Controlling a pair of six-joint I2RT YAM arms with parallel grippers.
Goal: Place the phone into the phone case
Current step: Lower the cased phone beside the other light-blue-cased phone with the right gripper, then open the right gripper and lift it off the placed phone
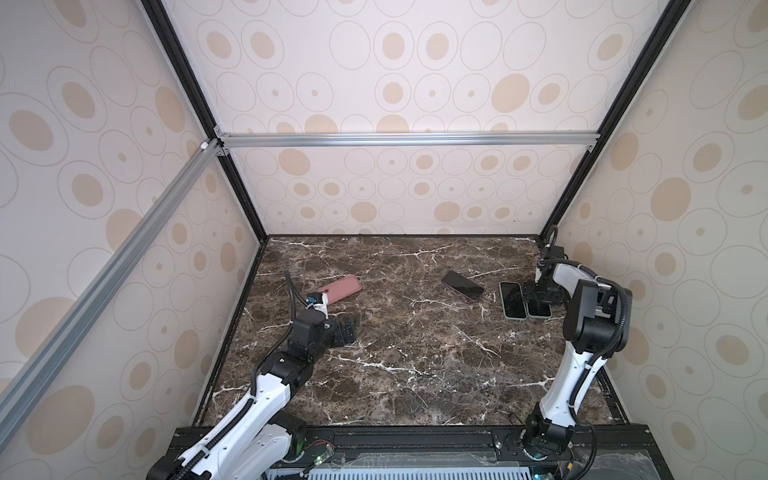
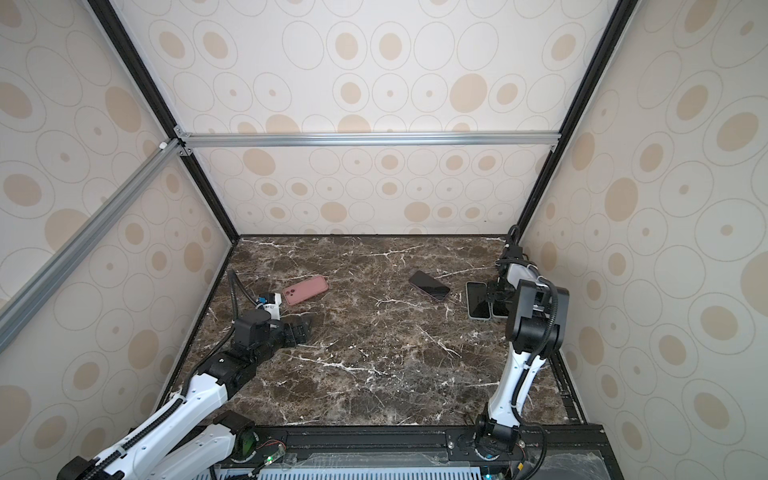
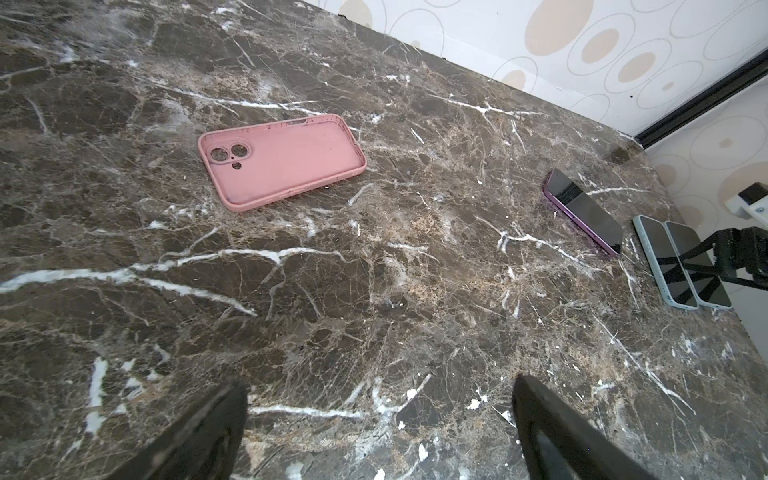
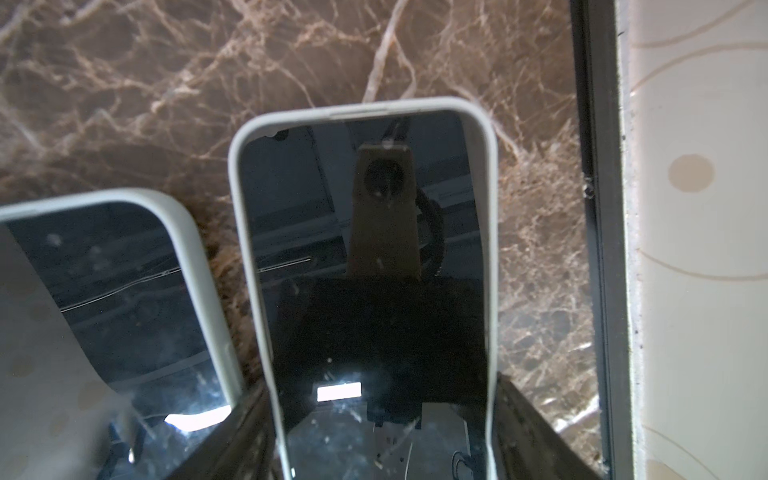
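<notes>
Phone pickup is the step in hand. The pale-rimmed phone (image 4: 365, 249) lies screen-up at the right edge of the marble table (image 1: 415, 365), close to the side wall (image 4: 698, 249). The right gripper (image 4: 380, 390) is down over it. In the right wrist view its two black fingers (image 4: 528, 419) sit against the phone's long edges, spread about as wide as the phone, so it looks clamped on. Whether the phone has left the table I cannot tell.

Just beside it lies a twin phone (image 1: 512, 299), their long edges almost touching. A purple phone (image 1: 462, 285) lies a little further toward the middle, angled. The pink case (image 3: 282, 160) is well apart, on the left side of the table, with its open face up and its camera cutouts showing. The left gripper (image 3: 380, 386) hovers near it with its jaws fully apart and holds nothing.

Next, I judge, the phone needs a clean lift that does not drag its neighbour. It then has to be carried across and lined up with the case, with the left gripper steadying the case as the phone is pressed in.
</notes>
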